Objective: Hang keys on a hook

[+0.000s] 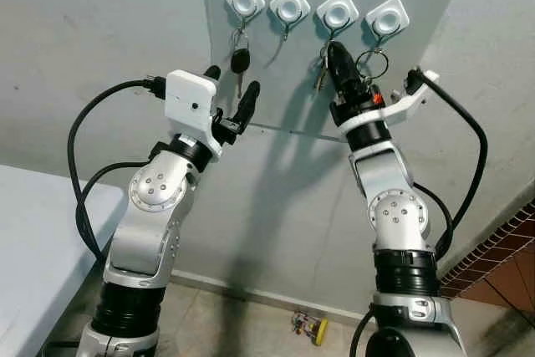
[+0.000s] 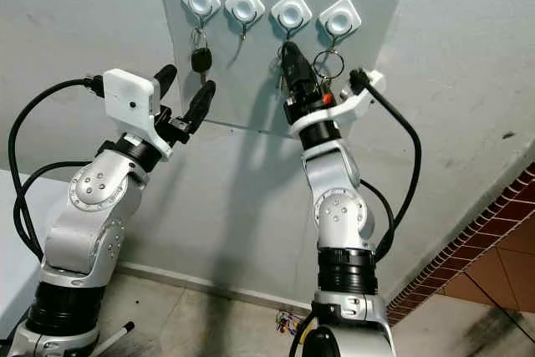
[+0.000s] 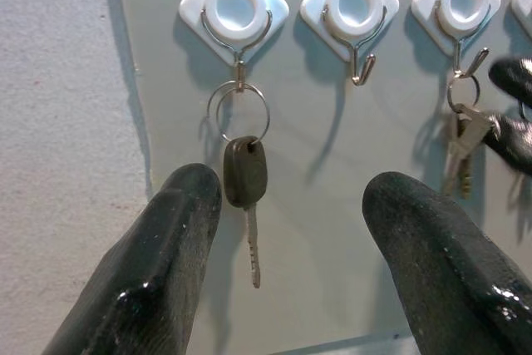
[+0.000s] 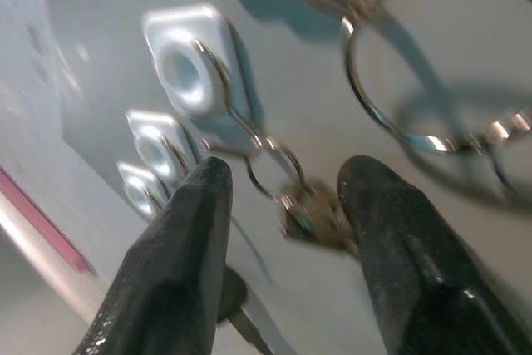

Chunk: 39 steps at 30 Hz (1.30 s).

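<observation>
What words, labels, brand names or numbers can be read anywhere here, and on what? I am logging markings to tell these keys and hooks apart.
None can be read.
Black-headed key on the leftmost hook: no legible marking on its head.
Silver keys on the third hook: too small and blurred to read.
Left wrist camera housing: plain white, no text.
Left gripper and right gripper: no labels seen.

Right gripper (image 1: pixel 337 56) at keys (image 1: pixel 322 68) on third hook (image 1: pixel 337 12).
</observation>
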Tool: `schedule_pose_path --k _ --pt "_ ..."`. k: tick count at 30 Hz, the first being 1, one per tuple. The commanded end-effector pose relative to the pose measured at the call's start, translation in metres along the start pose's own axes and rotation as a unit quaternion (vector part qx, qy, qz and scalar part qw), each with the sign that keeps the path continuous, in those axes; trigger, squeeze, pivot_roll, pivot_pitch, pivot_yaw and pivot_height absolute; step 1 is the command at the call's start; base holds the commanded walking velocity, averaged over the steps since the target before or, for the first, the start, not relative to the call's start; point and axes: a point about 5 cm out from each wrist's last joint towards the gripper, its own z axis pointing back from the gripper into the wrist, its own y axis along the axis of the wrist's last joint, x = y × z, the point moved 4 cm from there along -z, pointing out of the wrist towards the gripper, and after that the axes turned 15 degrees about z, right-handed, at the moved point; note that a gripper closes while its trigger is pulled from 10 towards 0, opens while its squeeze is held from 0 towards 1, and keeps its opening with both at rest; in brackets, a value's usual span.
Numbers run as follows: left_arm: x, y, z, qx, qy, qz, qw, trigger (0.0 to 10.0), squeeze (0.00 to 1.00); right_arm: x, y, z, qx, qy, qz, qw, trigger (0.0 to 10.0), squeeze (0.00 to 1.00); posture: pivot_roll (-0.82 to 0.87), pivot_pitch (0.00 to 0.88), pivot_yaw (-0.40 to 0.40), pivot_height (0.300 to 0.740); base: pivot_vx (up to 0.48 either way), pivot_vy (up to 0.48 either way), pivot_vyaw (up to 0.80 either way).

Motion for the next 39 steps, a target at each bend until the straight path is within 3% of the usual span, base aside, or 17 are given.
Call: schedule_pose_path --k 1,16,17,18,27,28,29,30,31,39 --pt "-0.005 0.0 0.002 0.003 0.013 -0.008 1.0 10.0 0.0 0.003 -0.007 0.007 -0.016 -0.004 0.012 1.0 10.0 1.0 -0.06 0.0 -0.044 0.724 0.0 0.0 0.0" --pt "-0.016 -0.008 0.006 0.0 0.045 -0.017 0.999 10.0 0.0 0.012 -0.033 0.027 -0.068 -0.001 0.074 0.995 10.0 1.0 -0.06 0.0 -0.043 0.724 0.0 0.0 0.0" --pt "-0.018 -0.012 0.007 -0.003 0.052 -0.021 0.998 10.0 0.0 0.014 -0.036 0.029 -0.076 0.0 0.084 0.994 10.0 0.55 -0.06 0.0 -0.043 0.724 0.0 0.0 0.0" --pt "-0.02 -0.016 0.009 -0.009 0.058 -0.019 0.998 10.0 0.0 0.016 -0.039 0.033 -0.084 0.001 0.093 0.992 10.0 0.0 -0.06 0.0 -0.043 0.724 0.0 0.0 0.0" --pt "-0.028 -0.039 0.019 -0.037 0.078 -0.014 0.996 10.0 0.0 0.025 -0.054 0.045 -0.117 0.005 0.135 0.984 10.0 0.0 -0.07 0.0 -0.042 0.724 0.0 0.0 0.0" --pt "-0.031 -0.045 0.021 -0.044 0.087 -0.005 0.995 10.0 0.0 0.028 -0.057 0.048 -0.124 0.004 0.144 0.982 10.0 0.0 -0.07 0.0 -0.041 0.724 0.0 0.0 0.0" --pt "-0.041 -0.071 0.033 -0.076 0.112 0.003 0.991 10.0 0.0 0.039 -0.07 0.06 -0.151 -0.006 0.174 0.973 10.0 0.0 -0.07 0.0 -0.037 0.724 0.0 0.0 0.0" --pt "-0.041 -0.071 0.033 -0.076 0.112 0.003 0.991 10.0 0.0 0.039 -0.07 0.06 -0.151 -0.006 0.174 0.973 10.0 0.0 -0.07 0.0 -0.037 0.724 0.0 0.0 0.0" --pt "-0.05 -0.094 0.044 -0.105 0.135 0.01 0.985 10.0 0.0 0.05 -0.081 0.071 -0.174 -0.015 0.201 0.964 10.0 0.0 -0.07 0.0 -0.036 0.724 0.0 0.0 0.0" --pt "-0.06 -0.141 0.072 -0.162 0.16 0.022 0.974 10.0 0.0 0.074 -0.102 0.094 -0.218 -0.042 0.244 0.944 10.0 0.0 -0.08 0.0 -0.028 0.724 0.0 0.0 0.0"
